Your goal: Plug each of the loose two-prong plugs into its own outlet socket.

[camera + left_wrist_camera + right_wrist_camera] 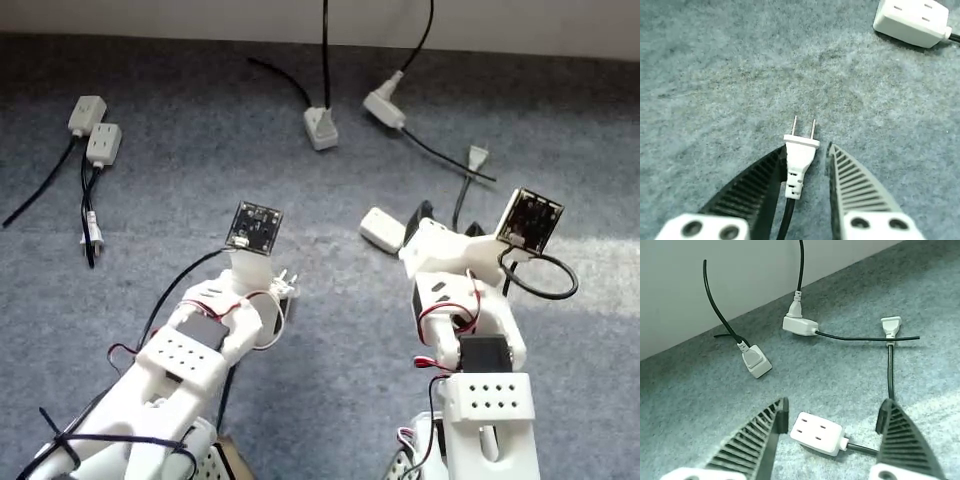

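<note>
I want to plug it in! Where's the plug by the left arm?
In the left wrist view, the white plug sits between the open fingers of the left tool, against the dark one.

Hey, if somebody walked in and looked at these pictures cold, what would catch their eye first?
The left gripper straddles a white two-prong plug on a black cord, its prongs pointing away over the grey carpet. The right gripper hangs open above a white rectangular outlet block with a black cord. Beyond that block another white plug lies loose on the carpet.
</note>
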Motion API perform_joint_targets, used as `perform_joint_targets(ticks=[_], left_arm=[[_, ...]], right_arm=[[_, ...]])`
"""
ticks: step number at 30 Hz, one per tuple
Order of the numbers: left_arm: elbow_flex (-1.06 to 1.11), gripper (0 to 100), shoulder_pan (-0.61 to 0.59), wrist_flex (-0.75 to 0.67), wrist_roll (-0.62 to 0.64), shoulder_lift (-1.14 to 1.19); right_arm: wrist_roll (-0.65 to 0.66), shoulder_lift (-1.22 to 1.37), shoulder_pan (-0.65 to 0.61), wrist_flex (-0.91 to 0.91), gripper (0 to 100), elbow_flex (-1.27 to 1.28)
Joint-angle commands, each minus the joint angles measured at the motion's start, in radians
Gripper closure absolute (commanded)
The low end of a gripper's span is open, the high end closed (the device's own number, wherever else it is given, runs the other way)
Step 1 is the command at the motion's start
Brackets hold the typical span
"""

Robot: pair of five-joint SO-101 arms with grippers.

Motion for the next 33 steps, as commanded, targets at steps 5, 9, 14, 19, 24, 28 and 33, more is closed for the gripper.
perform_joint_targets(ticks=[5,9,14,19,24,28,33], left_arm=[[-0.206,86,-0.021,0.043,0.008,0.292],[-0.259,86,-0.019,0.089,0.011,0.332],[-0.265,86,-0.013,0.091,0.008,0.338],[-0.268,86,-0.013,0.094,0.006,0.340],[-0.312,86,-0.013,0.130,0.006,0.378],[-0.414,86,-0.013,0.203,0.006,0.486],[-0.545,86,-0.019,0.341,0.006,0.602]], right_arm=[[0.014,0.001,0.007,-0.022,72.1,-0.002],[0.014,-0.001,0.007,-0.022,72.1,-0.002],[0.014,-0.001,0.007,-0.022,72.1,-0.002],[0.014,-0.001,0.007,-0.022,72.1,-0.002],[0.014,-0.001,0.007,-0.022,72.1,-0.002],[0.014,-0.001,0.007,-0.022,72.1,-0.002],[0.011,-0.001,0.007,-0.021,72.1,-0.002]])
